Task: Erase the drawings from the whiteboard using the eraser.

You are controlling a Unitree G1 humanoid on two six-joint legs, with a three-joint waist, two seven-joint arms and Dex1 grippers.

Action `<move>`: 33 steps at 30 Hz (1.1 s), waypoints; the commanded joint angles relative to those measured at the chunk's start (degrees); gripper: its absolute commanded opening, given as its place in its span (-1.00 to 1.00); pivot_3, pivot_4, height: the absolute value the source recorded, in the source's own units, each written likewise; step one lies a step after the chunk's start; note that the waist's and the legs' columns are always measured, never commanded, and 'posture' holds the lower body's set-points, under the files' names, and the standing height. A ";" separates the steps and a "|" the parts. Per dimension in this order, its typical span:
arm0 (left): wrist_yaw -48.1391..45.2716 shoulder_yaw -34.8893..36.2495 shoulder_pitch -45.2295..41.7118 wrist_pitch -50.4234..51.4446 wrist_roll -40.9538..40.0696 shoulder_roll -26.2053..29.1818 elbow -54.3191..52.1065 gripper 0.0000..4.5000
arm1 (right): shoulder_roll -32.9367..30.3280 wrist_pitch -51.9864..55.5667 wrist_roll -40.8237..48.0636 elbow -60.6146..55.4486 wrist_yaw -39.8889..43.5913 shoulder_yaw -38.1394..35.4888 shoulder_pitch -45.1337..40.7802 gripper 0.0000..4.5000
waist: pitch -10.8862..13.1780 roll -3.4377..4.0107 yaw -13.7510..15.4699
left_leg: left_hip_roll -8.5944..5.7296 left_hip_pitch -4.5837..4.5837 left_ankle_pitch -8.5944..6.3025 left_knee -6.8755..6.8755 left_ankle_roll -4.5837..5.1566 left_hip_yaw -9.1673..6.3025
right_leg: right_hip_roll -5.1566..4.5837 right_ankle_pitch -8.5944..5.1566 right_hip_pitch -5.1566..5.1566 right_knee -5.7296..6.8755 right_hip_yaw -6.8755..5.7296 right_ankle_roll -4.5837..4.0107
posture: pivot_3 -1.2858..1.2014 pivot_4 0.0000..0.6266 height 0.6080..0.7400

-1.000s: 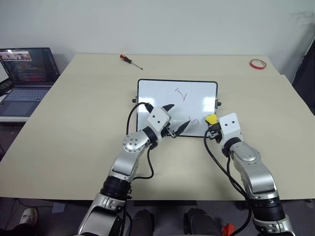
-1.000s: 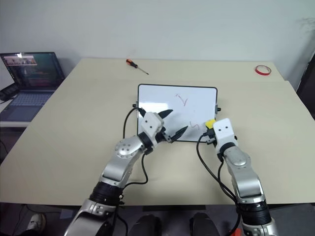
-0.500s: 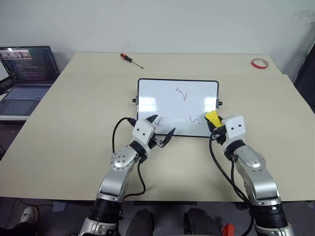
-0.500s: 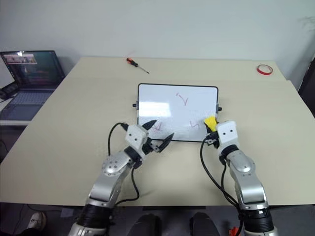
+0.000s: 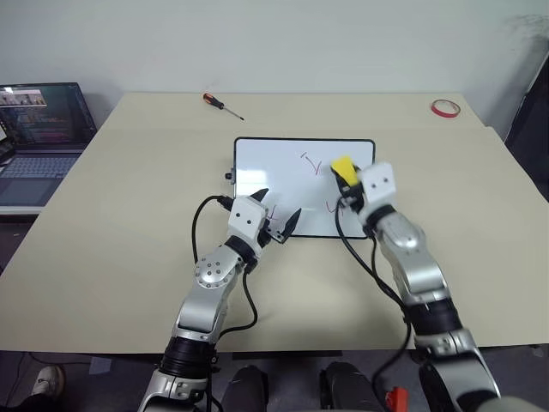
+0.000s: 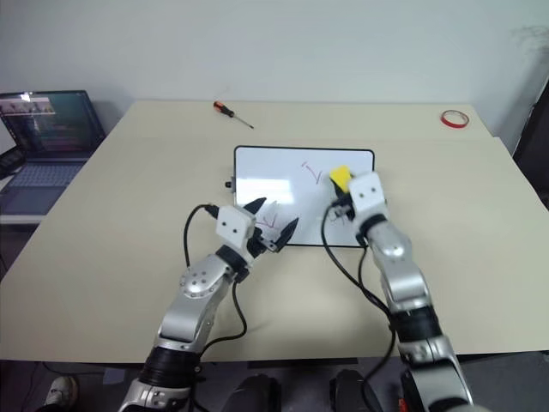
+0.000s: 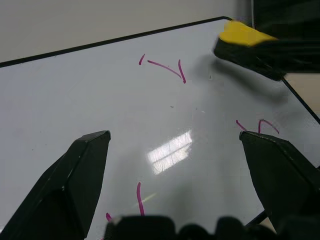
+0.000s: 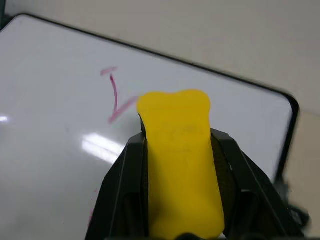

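The whiteboard (image 5: pixel 257 163) lies flat in the middle of the table, white with a thin black frame. Thin red drawings show on it: a check mark (image 5: pixel 310 161), a squiggle (image 5: pixel 330 206) near the front edge, and strokes (image 7: pixel 139 197) close to my left gripper. My right gripper (image 5: pixel 346 178) is shut on the yellow eraser (image 8: pixel 181 160) and hovers over the board's right part, just right of the check mark (image 8: pixel 114 95). My left gripper (image 5: pixel 276 210) stands open over the board's front edge, nothing between its fingers.
An orange-handled screwdriver (image 5: pixel 221 105) lies at the back of the table and a red tape ring (image 5: pixel 444 107) at the back right. An open laptop (image 5: pixel 43 129) sits on a separate surface to the left. Bare tabletop (image 5: pixel 129 215) surrounds the board.
My right gripper has lifted the eraser from the board's front right corner and carried it leftward over the board, up to the check mark. My left gripper has shifted left along the front edge.
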 commanded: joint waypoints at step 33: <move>3.36 0.21 2.20 -0.51 0.46 0.06 -5.13 1.00 | 2.33 -13.43 -7.28 31.27 -2.20 3.99 -20.05 -0.44 | -0.01 0.01 0.22 | 0.02 -0.06 0.01 0.02 -0.01 -0.03 | -0.09 0.00 -0.07 0.07 -0.03 -0.01 | 0.03 -0.52 1.00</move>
